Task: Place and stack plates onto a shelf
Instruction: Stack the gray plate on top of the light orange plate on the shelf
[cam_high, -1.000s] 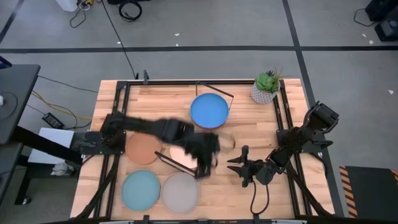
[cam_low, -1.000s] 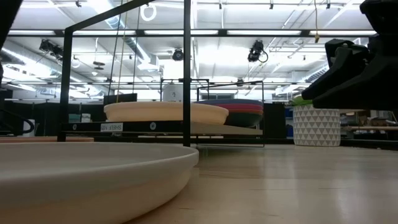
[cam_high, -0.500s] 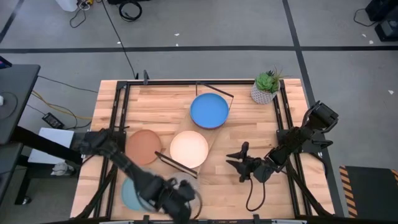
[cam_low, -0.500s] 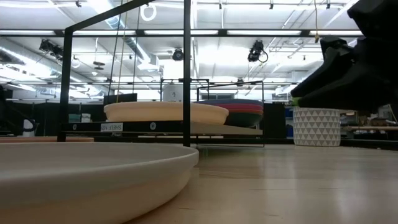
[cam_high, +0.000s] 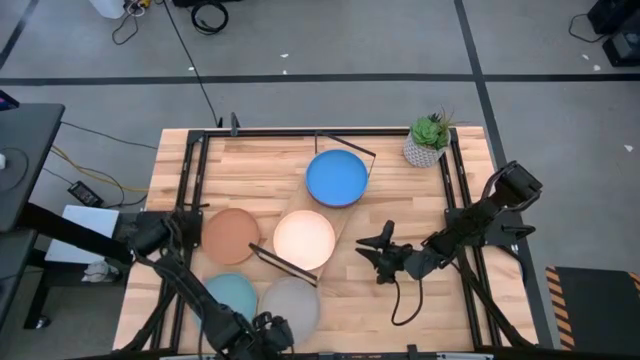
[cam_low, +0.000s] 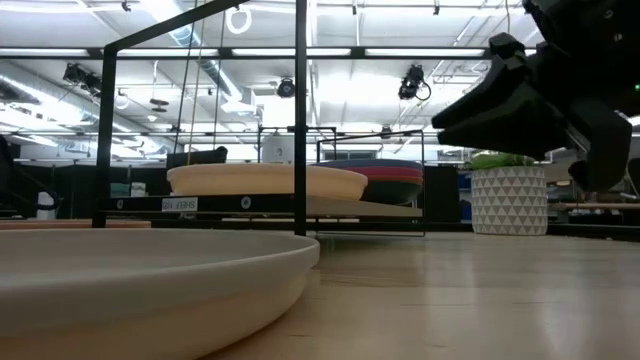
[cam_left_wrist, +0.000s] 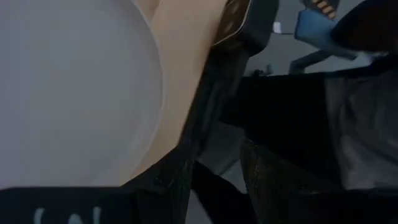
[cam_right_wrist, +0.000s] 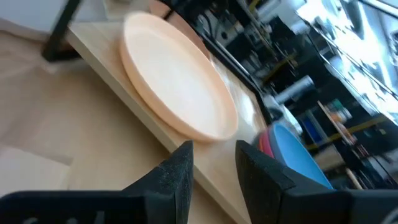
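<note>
The shelf (cam_high: 345, 222) lies slantwise mid-table, a wood board in a black wire frame. A cream plate (cam_high: 304, 240) rests flat on its near half, also in the right wrist view (cam_right_wrist: 180, 93) and the low view (cam_low: 265, 180). A blue plate (cam_high: 337, 178) tops a stack on its far half. Flat on the table lie the terracotta (cam_high: 231, 236), teal (cam_high: 228, 298) and grey (cam_high: 290, 305) plates. My left gripper (cam_high: 270, 332) is open at the table's near edge beside the grey plate (cam_left_wrist: 68, 93). My right gripper (cam_high: 380, 250) is open, right of the shelf and facing the cream plate.
A potted plant (cam_high: 428, 140) stands at the far right corner. Black rails (cam_high: 190, 180) run along the table's left and right sides. Bare wood lies between the shelf and my right gripper and along the far left of the table.
My left arm swung fast from over the cream plate on the shelf toward the table's near edge, ending beside the grey plate. The cream plate stayed flat on the shelf. My right gripper drifted a little left toward the shelf.
</note>
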